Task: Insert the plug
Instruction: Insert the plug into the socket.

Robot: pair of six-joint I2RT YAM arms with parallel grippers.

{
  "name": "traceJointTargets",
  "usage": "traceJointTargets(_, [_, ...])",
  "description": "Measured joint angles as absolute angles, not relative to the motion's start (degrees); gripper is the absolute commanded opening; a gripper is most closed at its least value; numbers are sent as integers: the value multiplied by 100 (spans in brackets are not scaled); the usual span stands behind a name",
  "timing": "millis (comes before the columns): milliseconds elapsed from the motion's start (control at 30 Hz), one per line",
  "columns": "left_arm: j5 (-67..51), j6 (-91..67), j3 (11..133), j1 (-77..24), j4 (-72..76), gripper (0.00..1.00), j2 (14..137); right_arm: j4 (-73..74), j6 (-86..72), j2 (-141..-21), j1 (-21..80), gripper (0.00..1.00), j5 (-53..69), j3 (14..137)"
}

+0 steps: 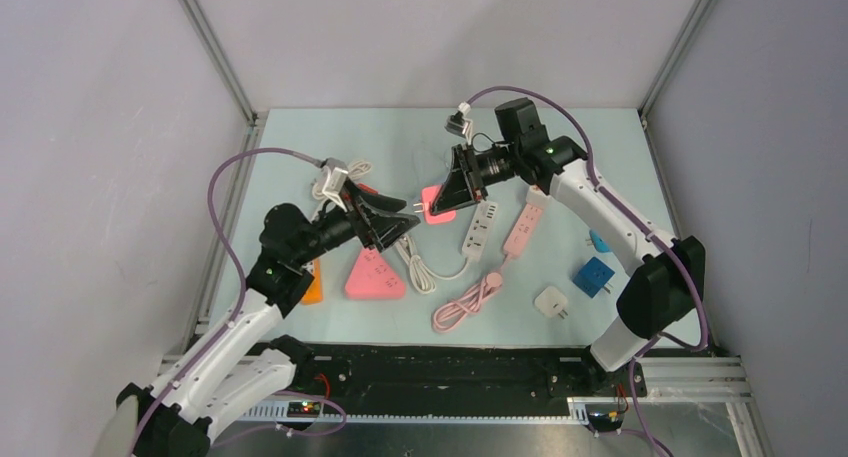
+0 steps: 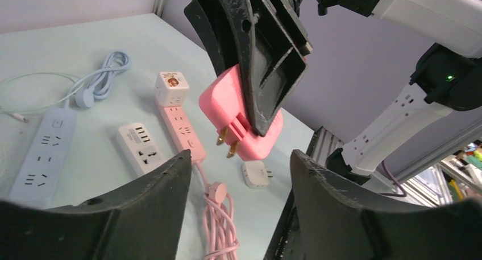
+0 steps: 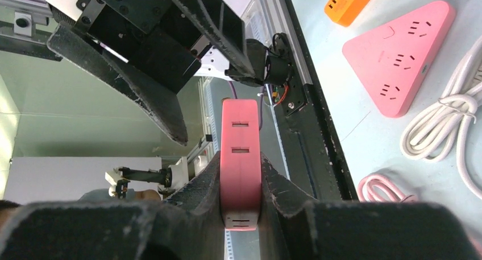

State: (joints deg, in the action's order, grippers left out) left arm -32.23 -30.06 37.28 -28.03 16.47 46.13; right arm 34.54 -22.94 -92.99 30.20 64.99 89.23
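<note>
One pink plug (image 3: 240, 152) pinched in right jaws, left jaws apart

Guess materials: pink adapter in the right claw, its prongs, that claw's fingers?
Pink adapter: likely moulded plastic with a smooth satin finish, given the soft highlights and rounded corners.
Prongs: metal, probably brass, going by the yellowish gleam.
Right claw fingers: matte black plastic, possibly printed. The surface is dull, scuffed and slightly rough.

Cam layout: one overhead, two wrist.
Top looks down from above the near edge over the whole table (image 1: 400, 137). Wrist cams face each other at close range, roughly head-on I think; both frame the pink adapter (image 2: 221, 100).
</note>
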Motion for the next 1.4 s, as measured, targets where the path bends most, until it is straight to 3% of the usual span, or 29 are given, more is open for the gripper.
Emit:
traceJointTargets(133, [-3212,-3114,3728,-2803,1737,55,4807,3463,-2239,-9299,3094,0,6547,8923])
traceJointTargets(300, [-3223,-3256,3728,-2803,1767,33,5033,3481,-2198,-9299,3127,0,6580,8923])
traceJointTargets(533, [-3216,-3304,3656,-2766,1857,24,4880,3489,-2187,-9297,3120,0,6582,8923])
traceJointTargets(900, [-3129,-3299,3422,-2556,1885,30,4731,3540,-2224,-9297,3028,0,6493,8923])
traceJointTargets(1033, [-2875,-3297,3341,-2408,1817,38,4720,3603,-2320,-9284,2829,0,6272,8923])
traceJointTargets(1167, [-2517,-3256,3339,-2335,1592,47,4722,4108,-2574,-9321,2460,0,5603,8956])
traceJointTargets(1400, [-1940,-3089,3339,-2311,1144,52,4724,5977,-2998,-10097,1772,0,3452,9411])
